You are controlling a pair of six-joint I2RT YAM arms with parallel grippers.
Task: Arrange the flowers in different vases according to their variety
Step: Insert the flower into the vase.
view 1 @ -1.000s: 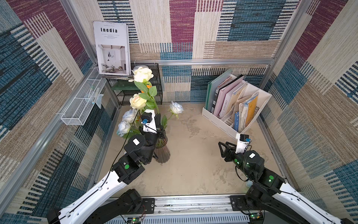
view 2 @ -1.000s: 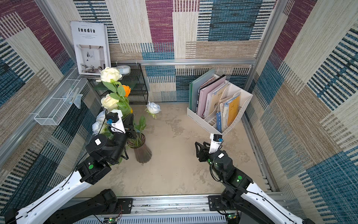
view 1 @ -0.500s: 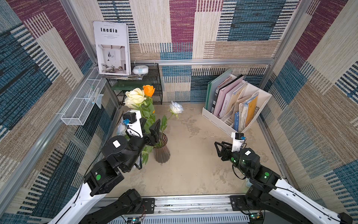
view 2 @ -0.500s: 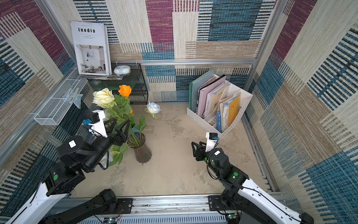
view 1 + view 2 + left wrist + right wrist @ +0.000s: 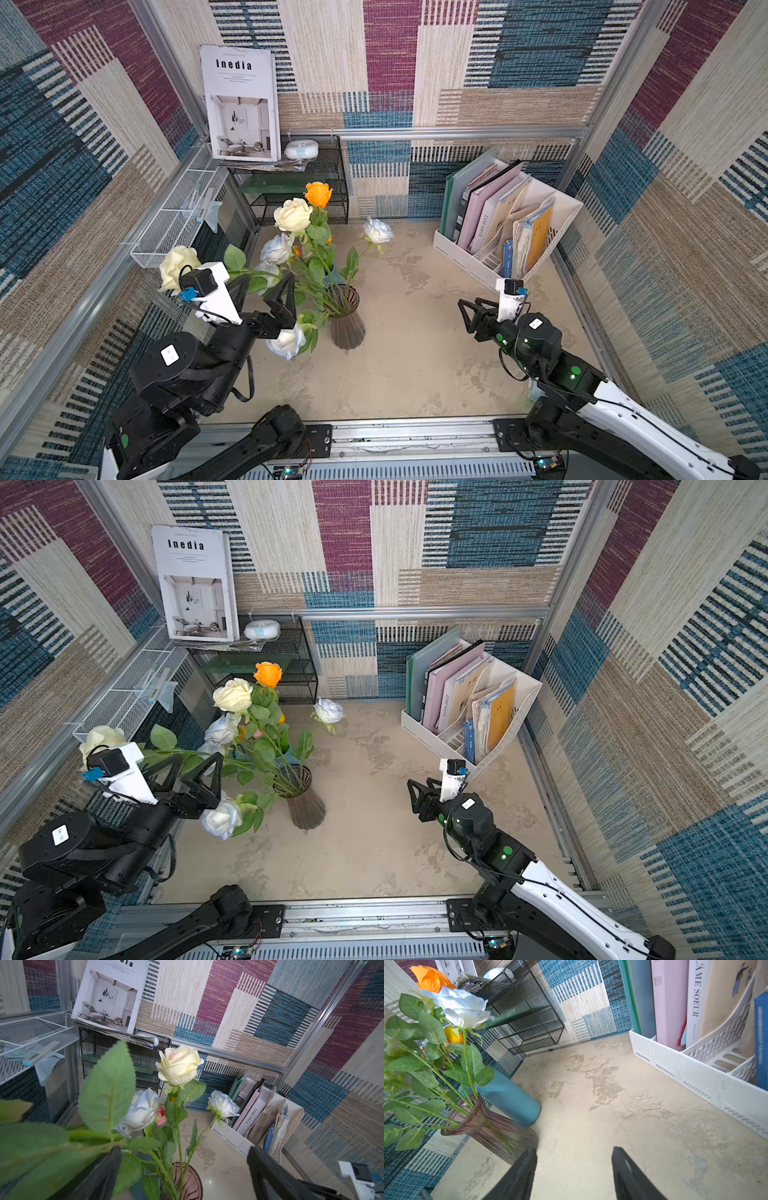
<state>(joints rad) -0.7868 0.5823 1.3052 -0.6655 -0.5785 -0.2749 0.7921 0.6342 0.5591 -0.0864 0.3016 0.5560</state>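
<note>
The roses (image 5: 293, 214) stand in the purple ribbed glass vase (image 5: 348, 328) toward the left of the table (image 5: 415, 365). Just behind it, the blue vase (image 5: 508, 1101) seems to hold an orange tulip (image 5: 453, 1035). A cream rose (image 5: 178, 266) leans far out, its stem lying across the left hand (image 5: 264, 284), whose jaws stand wide apart, clamping nothing. The right hand (image 5: 471, 305) hovers parted and empty. No loose flower shows, so sorting looks nearly done. Next, the left hand must back off without snagging leaves.

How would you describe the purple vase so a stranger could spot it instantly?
On the beige tabletop, find the bunch of roses opposite the white file rack. The purple vase holds their stems: ribbed smoky glass with a pinched waist, unlike the matte blue vase behind it.
</note>
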